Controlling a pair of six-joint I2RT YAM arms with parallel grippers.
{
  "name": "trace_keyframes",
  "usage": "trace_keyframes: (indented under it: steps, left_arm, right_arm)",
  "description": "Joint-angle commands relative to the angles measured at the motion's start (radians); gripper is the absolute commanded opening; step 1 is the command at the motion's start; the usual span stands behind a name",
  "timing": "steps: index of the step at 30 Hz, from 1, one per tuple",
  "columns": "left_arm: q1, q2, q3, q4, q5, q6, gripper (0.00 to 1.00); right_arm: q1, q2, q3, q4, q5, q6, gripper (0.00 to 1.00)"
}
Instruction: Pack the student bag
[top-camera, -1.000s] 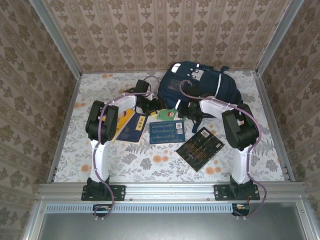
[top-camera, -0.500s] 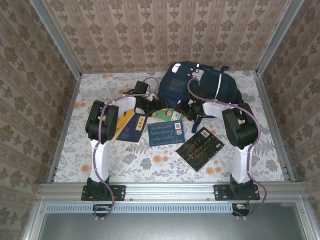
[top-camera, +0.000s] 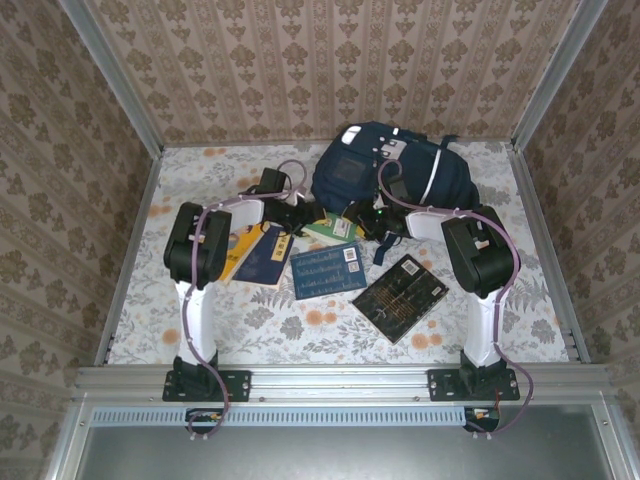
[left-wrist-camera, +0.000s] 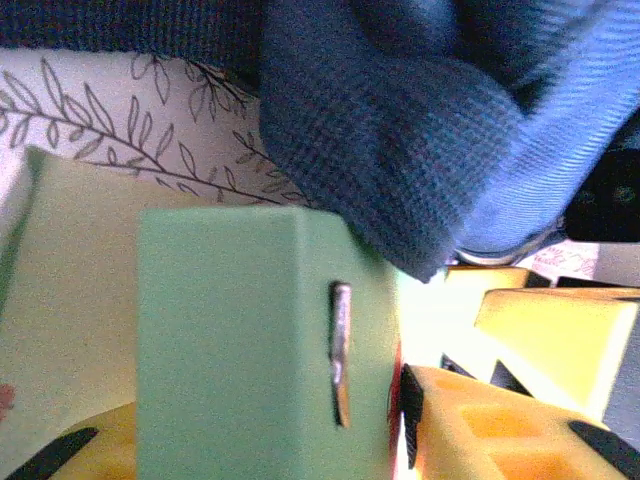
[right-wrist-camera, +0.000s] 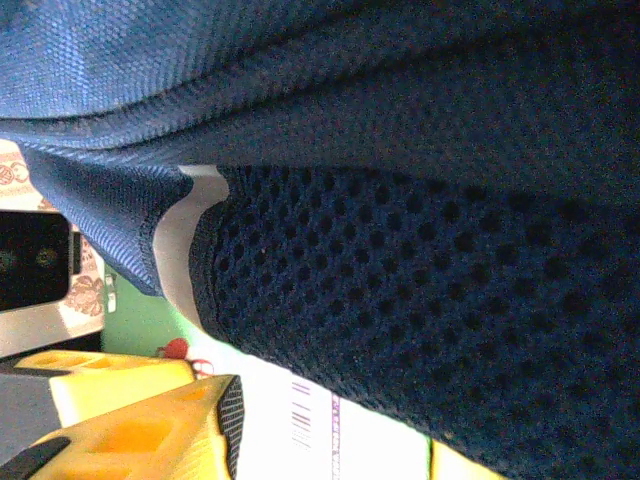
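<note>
The student bag (top-camera: 400, 170), a navy backpack with white stripes, lies at the back of the table. Just in front of it a green stapled booklet (top-camera: 328, 229) sits between my two grippers. My left gripper (top-camera: 303, 215) meets it from the left. In the left wrist view the booklet (left-wrist-camera: 230, 340) spans the space between my yellow fingers (left-wrist-camera: 500, 420), with a pad pressed on its edge. My right gripper (top-camera: 362, 218) comes from the right, under the bag's mesh (right-wrist-camera: 420, 300). A white barcoded page (right-wrist-camera: 320, 430) lies between its fingers (right-wrist-camera: 130, 440); contact is unclear.
A blue book (top-camera: 328, 270) lies tilted just in front of the booklet. A dark book (top-camera: 398, 297) is at the near right and a navy-and-yellow book (top-camera: 262, 252) at the left. The patterned tablecloth (top-camera: 300, 325) is bare near the front rail.
Both grippers have closed in on the green booklet and their jaws have narrowed. The left arm has shifted left. The blue book has turned slightly and more of the booklet shows.
</note>
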Motion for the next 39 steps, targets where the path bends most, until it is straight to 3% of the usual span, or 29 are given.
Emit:
trace_keyframes:
  steps: [1, 5, 14, 21, 28, 39]
  left_arm:
    - [0.009, -0.126, 0.003, -0.005, 0.027, -0.002, 0.32]
    - [0.020, -0.210, 0.013, -0.083, 0.003, 0.041, 0.22]
    - [0.072, -0.426, -0.030, -0.145, -0.033, 0.064, 0.16]
    - [0.078, -0.574, -0.112, -0.060, 0.004, 0.000, 0.13]
    - [0.065, -0.698, -0.241, 0.156, 0.026, -0.171, 0.08]
    - [0.060, -0.796, -0.302, 0.304, 0.023, -0.334, 0.03]
  right_arm:
    - [0.025, 0.004, 0.001, 0.036, -0.076, 0.003, 0.51]
    - [0.023, -0.026, 0.009, 0.001, -0.053, -0.026, 0.57]
    - [0.023, -0.165, 0.031, -0.123, -0.008, -0.140, 0.77]
    - [0.024, -0.322, -0.058, 0.024, -0.136, -0.068, 0.99]
    - [0.044, -0.377, -0.171, 0.438, -0.269, 0.236, 1.00]
    - [0.133, -0.349, -0.182, 0.586, -0.272, 0.355, 1.00]
